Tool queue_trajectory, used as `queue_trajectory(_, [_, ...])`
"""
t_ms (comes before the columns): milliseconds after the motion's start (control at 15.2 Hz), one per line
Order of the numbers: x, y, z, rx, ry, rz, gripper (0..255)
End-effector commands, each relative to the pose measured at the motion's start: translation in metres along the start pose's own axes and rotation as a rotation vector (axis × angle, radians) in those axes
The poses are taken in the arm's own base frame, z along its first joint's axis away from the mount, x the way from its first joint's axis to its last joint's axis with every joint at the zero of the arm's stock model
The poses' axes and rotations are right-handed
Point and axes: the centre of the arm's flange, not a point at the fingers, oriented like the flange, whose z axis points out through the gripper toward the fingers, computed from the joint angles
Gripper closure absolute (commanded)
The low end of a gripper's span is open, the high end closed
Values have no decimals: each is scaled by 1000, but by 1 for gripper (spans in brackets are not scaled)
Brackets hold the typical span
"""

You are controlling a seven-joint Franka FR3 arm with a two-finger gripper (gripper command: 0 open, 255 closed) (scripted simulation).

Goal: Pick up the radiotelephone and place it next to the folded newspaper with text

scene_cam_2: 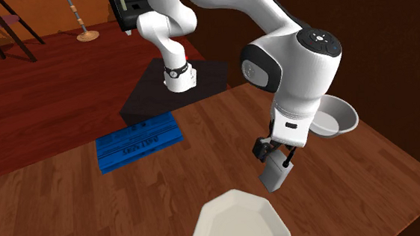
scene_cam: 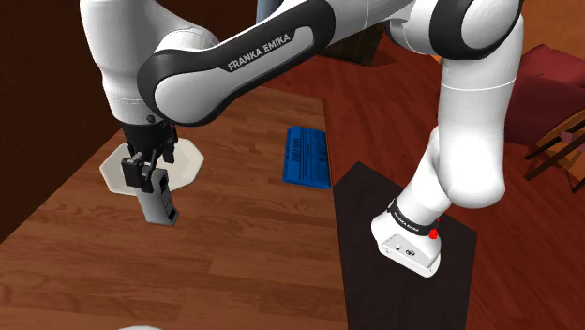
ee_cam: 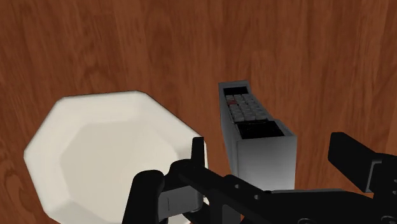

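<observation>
The radiotelephone (scene_cam: pixel 160 199) is a dark grey handset standing on end on the wooden table (scene_cam: pixel 244 244), a little tilted. In the wrist view its keypad (ee_cam: pixel 245 109) and grey top end face me. My gripper (scene_cam: pixel 148 176) is open and hangs over its top end, one finger (ee_cam: pixel 198 157) on each side, with a gap to the handset (scene_cam_2: pixel 273 174) on both. The folded newspaper (scene_cam: pixel 307 157) is blue with dark text and lies flat near the table's edge by the stand (scene_cam: pixel 403 272); it is also in the second exterior view (scene_cam_2: pixel 139 144).
A white octagonal plate (scene_cam: pixel 192 161) lies right beside the handset, behind my gripper in the shoulder view and at the near edge in the second exterior view (scene_cam_2: pixel 237 220). A grey bowl (scene_cam_2: pixel 334 118) sits near the table's corner. Chairs (scene_cam: pixel 561 150) stand on the floor.
</observation>
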Motion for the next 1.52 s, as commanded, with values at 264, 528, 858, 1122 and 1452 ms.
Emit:
queue_trajectory(264, [-1,0,13,0,0,0,0])
queue_trajectory(528, [-1,0,13,0,0,0,0])
queue_trajectory(858, [-1,0,13,0,0,0,255])
queue_trajectory(1122, [-1,0,13,0,0,0,255])
queue_trajectory(1452, [0,0,-8,0,0,0,255])
